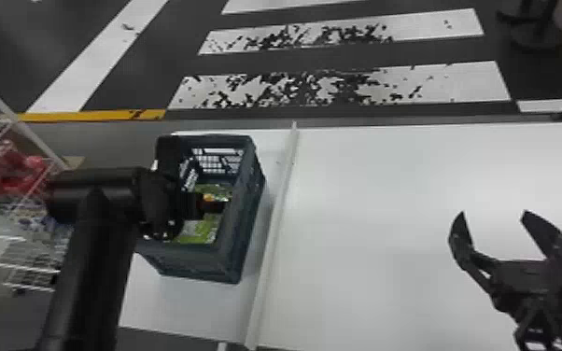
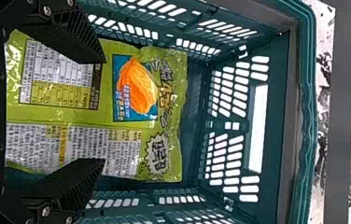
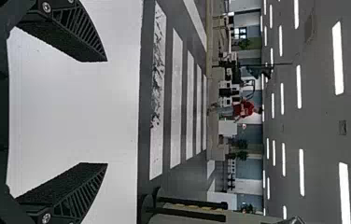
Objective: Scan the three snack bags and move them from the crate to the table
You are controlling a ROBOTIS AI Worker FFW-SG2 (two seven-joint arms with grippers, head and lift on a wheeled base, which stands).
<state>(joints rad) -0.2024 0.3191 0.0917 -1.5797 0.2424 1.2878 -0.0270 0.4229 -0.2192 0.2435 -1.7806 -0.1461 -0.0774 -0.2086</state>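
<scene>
White table (image 1: 387, 233) here, pale strip (image 1: 273, 233) running along it, crate (image 1: 191, 268) left of that. Striped floor (image 1: 457, 81) beyond, wire rack (image 1: 37, 140) off left. 1 green snack bag (image 2: 164, 93) lies in the crate, left gripper (image 1: 219, 207) at it, fingers apart. Right gripper's (image 1: 493, 213) over the table, fingers spread too.

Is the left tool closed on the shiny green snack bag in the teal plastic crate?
No, the left tool has its flat black fingers wide apart, with the green snack bag showing between them.
</scene>
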